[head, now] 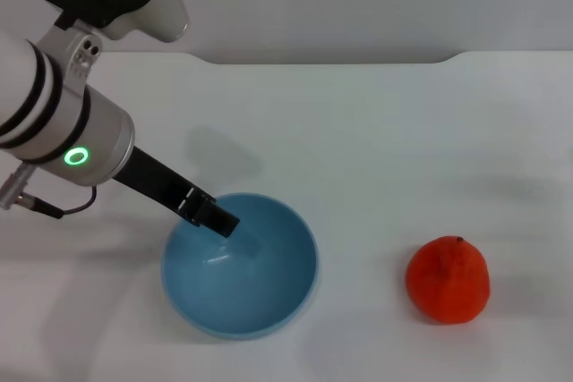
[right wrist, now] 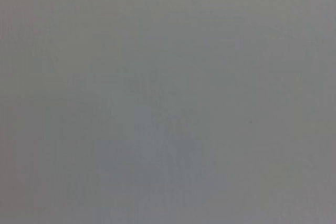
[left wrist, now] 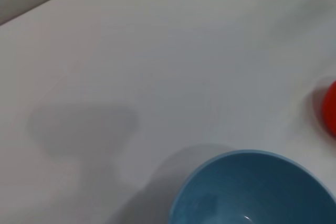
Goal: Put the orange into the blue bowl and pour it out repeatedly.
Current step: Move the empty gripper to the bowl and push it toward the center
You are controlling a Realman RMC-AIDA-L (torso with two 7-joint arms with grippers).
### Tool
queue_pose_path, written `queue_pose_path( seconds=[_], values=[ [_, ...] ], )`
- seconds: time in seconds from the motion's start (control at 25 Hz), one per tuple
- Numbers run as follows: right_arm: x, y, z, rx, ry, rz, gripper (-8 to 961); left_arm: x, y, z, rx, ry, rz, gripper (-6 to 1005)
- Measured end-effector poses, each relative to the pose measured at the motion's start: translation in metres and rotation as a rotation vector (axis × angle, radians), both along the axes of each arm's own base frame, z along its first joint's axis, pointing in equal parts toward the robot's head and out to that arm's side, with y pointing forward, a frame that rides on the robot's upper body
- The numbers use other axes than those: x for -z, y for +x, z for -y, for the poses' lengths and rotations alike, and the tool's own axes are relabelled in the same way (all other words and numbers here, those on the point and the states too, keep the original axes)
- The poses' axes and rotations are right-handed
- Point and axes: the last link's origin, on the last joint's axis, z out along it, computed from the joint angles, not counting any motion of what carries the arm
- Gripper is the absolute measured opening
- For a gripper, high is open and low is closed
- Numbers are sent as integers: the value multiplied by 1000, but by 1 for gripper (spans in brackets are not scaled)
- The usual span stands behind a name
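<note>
Left tool [head: 224,222] over blue bowl [head: 269,315] rim; orange [head: 448,280] apart.

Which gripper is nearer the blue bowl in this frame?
Left. The left gripper hovers over the blue bowl's far-left rim. The right gripper is not in any view, and the orange lies on the table to the bowl's right.

Head looks down; left wrist shares blue bowl [head: 240,266].
</note>
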Motion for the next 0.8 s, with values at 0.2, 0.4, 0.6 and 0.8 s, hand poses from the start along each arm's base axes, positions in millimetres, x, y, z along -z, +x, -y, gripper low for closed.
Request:
queue_pose_path(
  seconds=[0.2, 0.4, 0.6, 0.8],
  values=[
    [-1, 3, 4, 9, 3, 2, 592, 7, -10, -10, -30, 19, 13, 752],
    [-1, 3, 3, 6, 1, 5, 593, 12, -24, -16, -70, 23, -3, 752],
    [-1, 2, 3, 1, 0, 7, 592, 15, -41, -19, -116, 23, -61, 752],
    [-1, 2, 3, -1, 2, 7, 592, 19, -48, -22, -135, 29, -65, 752]
  ],
)
